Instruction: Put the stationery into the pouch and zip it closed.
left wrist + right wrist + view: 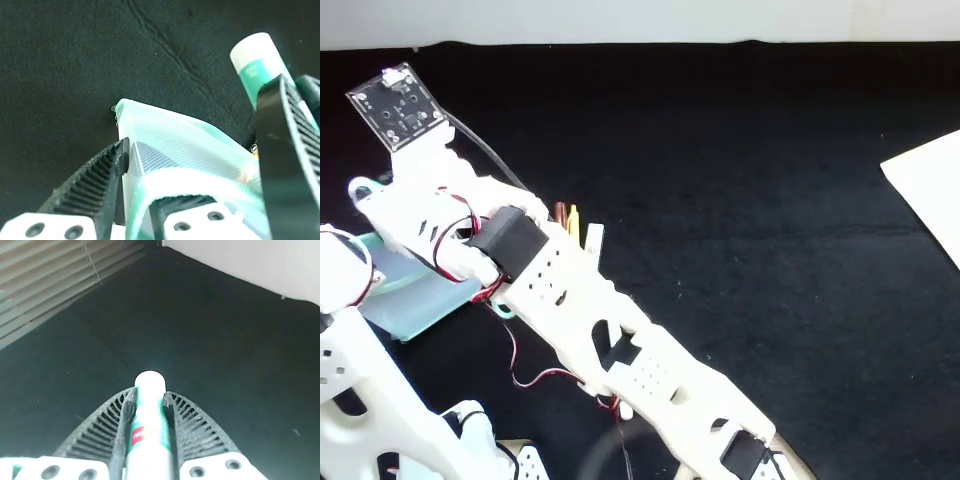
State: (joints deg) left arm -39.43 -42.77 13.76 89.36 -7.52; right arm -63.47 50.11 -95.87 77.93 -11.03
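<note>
**At the bench's left edge: one pincer grips a tube, the other grips the pouch**

Clamped in the right pincer (149, 401), between its two black ribbed fingers (195, 430), is a white cylindrical tube with a teal label (149, 382). The tube is squeezed from both sides. Its rounded white cap stands past the fingertips, above the black cloth-covered bench (225, 340).

The left pincer (136, 175) is closed on the wall of a translucent teal plastic pouch (190, 150). One ribbed black finger presses the wall from outside, and the pouch's pale corner rises beyond that fingertip. In the left wrist view the capped end of the tube shows just beside the pouch, with a ribbed black finger in front of it. Whether the tube and pouch touch, I cannot tell.

From above, the pouch lies near the left edge of the bench, largely covered by white arm links. A long white arm (620, 340) runs from the near edge towards that left side and ends in a square dark circuit board (398, 108).

Just beside this arm, on its far side, the tips of a small bundle of brown, orange and yellow sticks (567, 215) poke out. Well apart from all this, a white sheet (930, 190) lies at the right edge of the bench.
</note>
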